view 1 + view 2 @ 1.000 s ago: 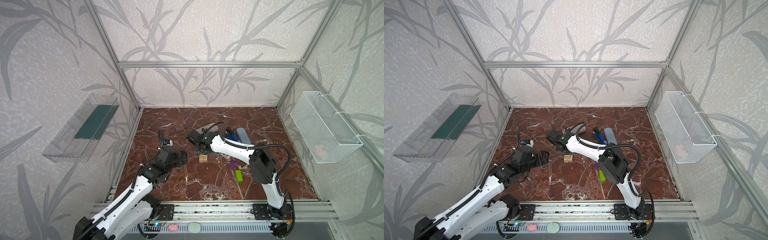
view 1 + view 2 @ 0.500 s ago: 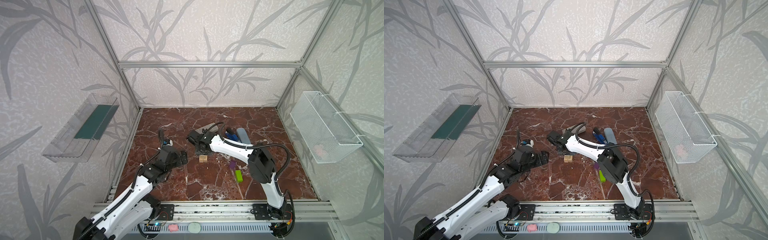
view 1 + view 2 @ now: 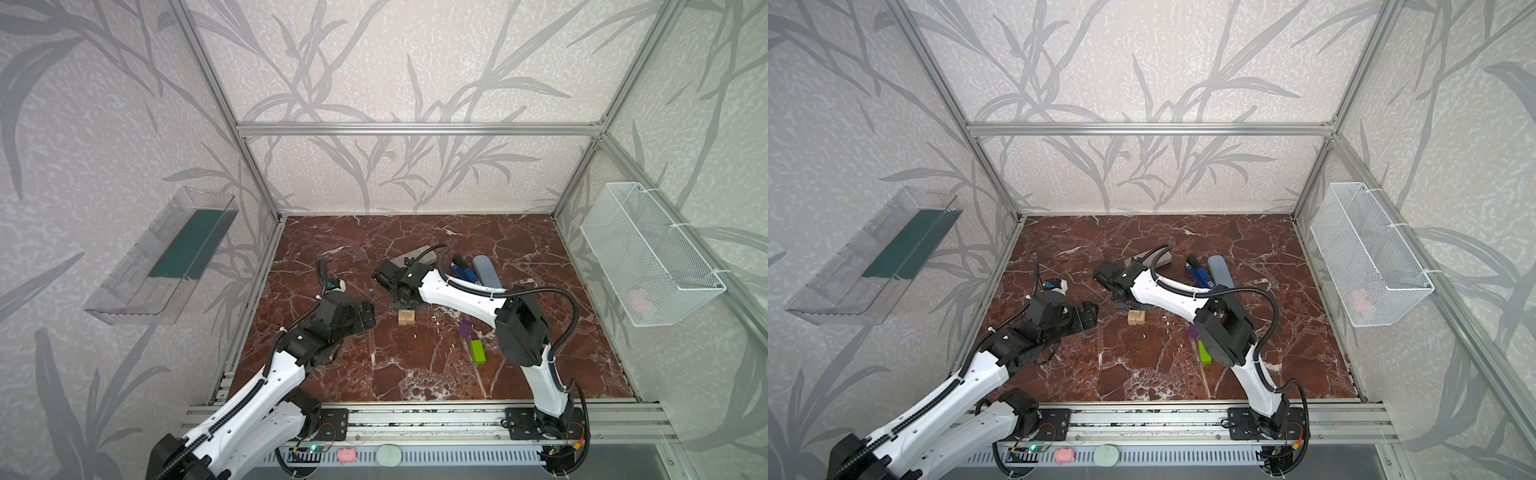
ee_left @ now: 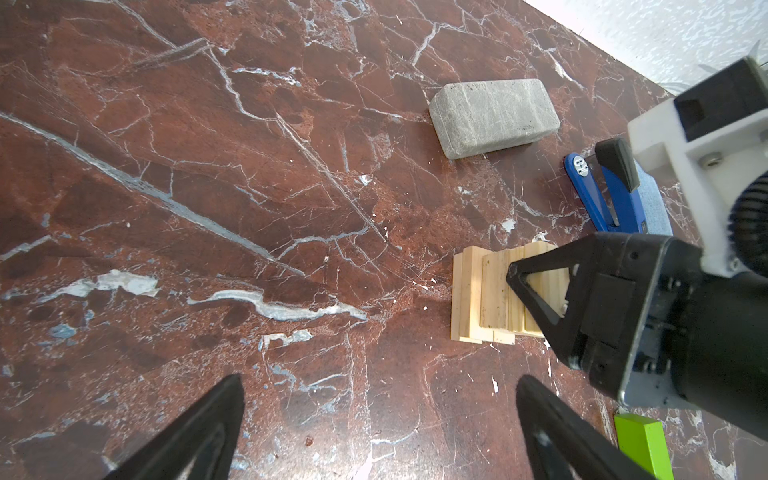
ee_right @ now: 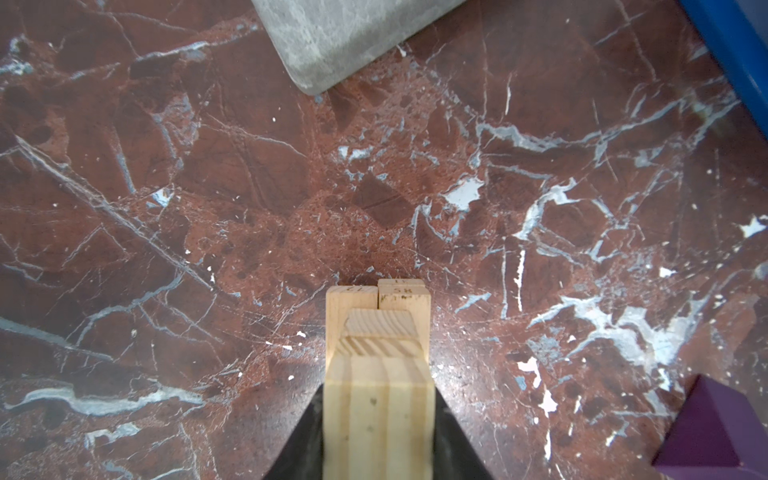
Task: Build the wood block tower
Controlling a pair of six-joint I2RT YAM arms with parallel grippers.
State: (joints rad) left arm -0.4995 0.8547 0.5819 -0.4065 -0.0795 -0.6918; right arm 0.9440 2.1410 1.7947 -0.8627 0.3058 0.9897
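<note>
My right pincer (image 3: 405, 299) grips a pale wood block (image 5: 376, 419) right at the top of the tower (image 4: 486, 299), mid-counter (image 3: 415, 374), and hides part of it from above. A grey slab (image 4: 494, 116) lies behind, with a blue stapler (image 4: 602, 199) beside it. The purple block (image 3: 465, 329) and lime green block (image 3: 478, 351) lie loose nearby. My left pincer (image 4: 380, 386) gapes wide, apart from the tower. Nothing has visibly shifted since a second ago.

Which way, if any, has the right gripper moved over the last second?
No: right gripper still holds a wood block over the tower, same gap to grey slab.
</note>
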